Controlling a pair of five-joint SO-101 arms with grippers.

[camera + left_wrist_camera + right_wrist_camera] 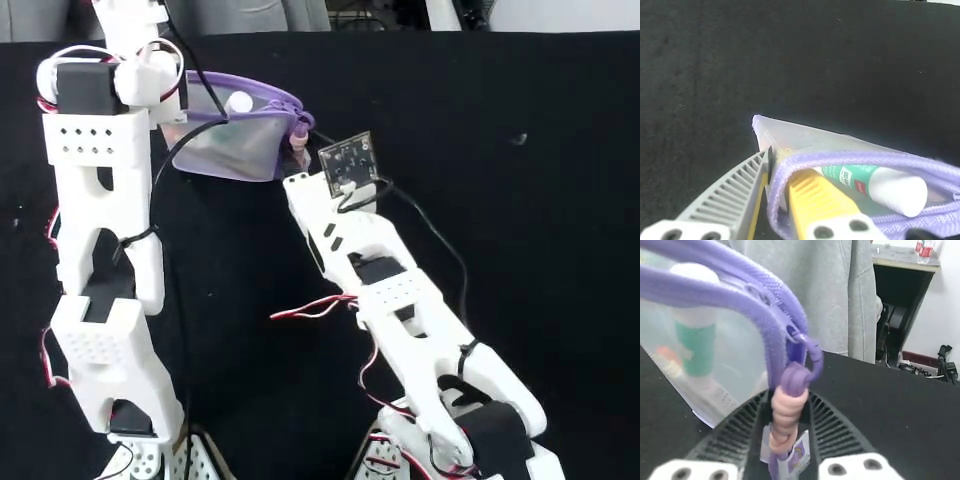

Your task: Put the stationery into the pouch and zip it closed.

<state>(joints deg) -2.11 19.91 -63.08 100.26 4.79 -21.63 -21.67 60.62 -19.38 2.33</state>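
Hanging clear of the black cloth tabletop [520, 200], the translucent plastic pouch [235, 145] with a purple zip is held between the two arms, toward the far left of the table. The left gripper [776, 167] is clamped on one end of the pouch's rim, its grey finger and yellow finger pinching the wall between them. A white glue stick [875, 182] with a green label lies inside the pouch, its white end up by the zip. At the opposite end, the right gripper [786, 407] is closed tight on the pink-and-purple coiled pull cord [790, 382] — the cord hangs from the purple slider [796, 337], which sits at that end of the zip. The two zip tapes stand apart along the pouch's length — the mouth is open.
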